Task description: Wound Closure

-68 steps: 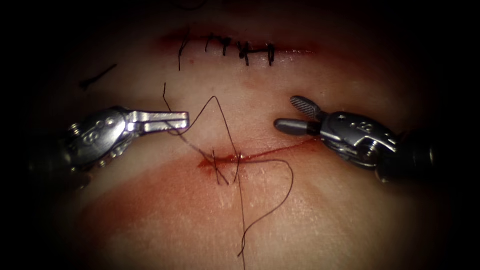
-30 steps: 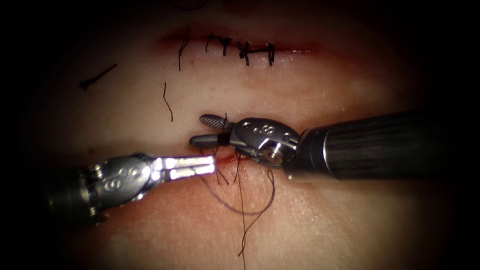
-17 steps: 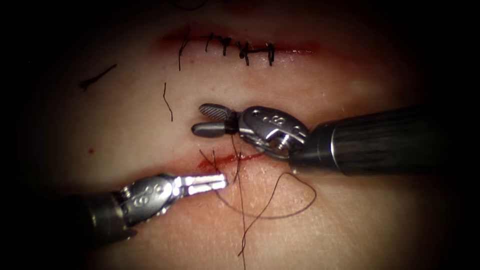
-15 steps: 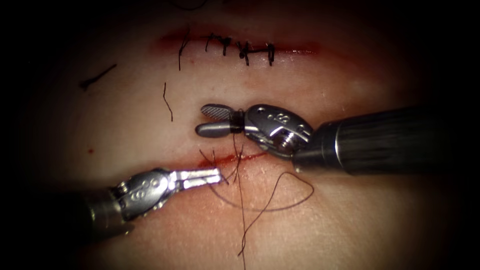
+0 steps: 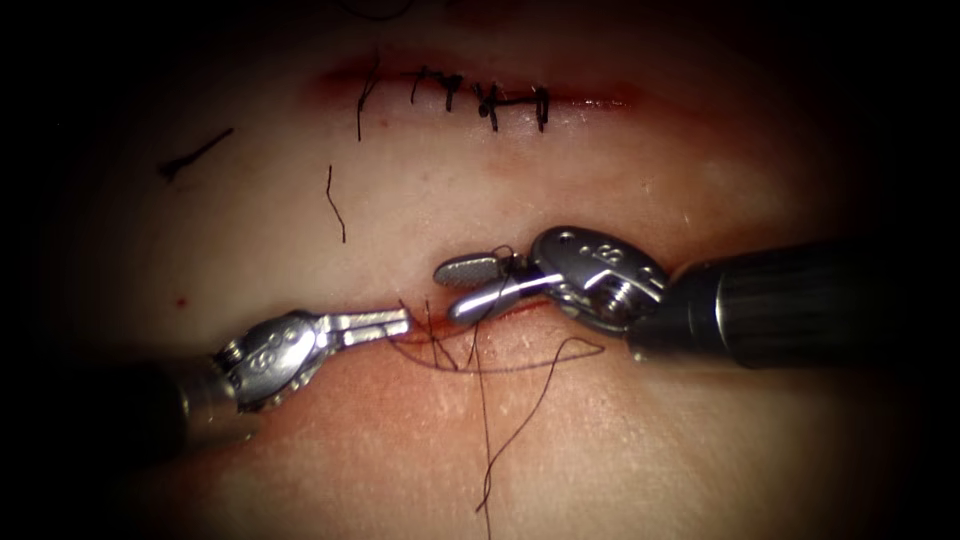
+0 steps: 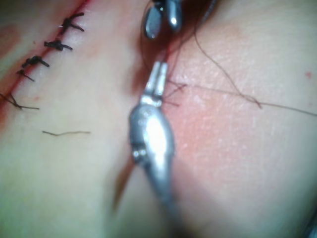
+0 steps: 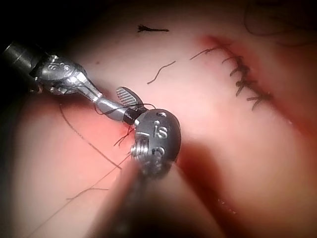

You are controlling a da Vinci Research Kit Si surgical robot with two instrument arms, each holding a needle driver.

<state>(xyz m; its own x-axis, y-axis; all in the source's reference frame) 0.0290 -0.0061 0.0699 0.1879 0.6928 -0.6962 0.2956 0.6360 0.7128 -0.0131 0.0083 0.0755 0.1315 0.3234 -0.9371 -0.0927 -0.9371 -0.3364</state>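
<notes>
The cut (image 5: pixel 520 308) runs across the tissue (image 5: pixel 700 450), with red fluid at its left end. My left tool (image 5: pixel 400 321) lies at that left end, jaws shut on the dark thread (image 5: pixel 500 368), which bows away below the cut. My right tool (image 5: pixel 468 285) comes in from the right just above the cut. Its jaws are open and hold nothing, and a turn of thread (image 5: pixel 507 256) lies round their base. The left wrist view has the left tool (image 6: pixel 158 75) pointing at the right tool (image 6: pixel 161 21). The right wrist view has the right tool (image 7: pixel 118 103) facing the left tool (image 7: pixel 91 93).
Farther back lies a closed cut with several dark stitches (image 5: pixel 480 98). Two cut ends of thread (image 5: pixel 335 205) (image 5: pixel 195 152) lie on the tissue to the left. A free thread tail (image 5: pixel 487 440) runs down from the cut.
My right tool swept left over the cut, took a turn of thread round its jaws, then drew back right. My left tool dropped below the cut and came back up to its left end.
</notes>
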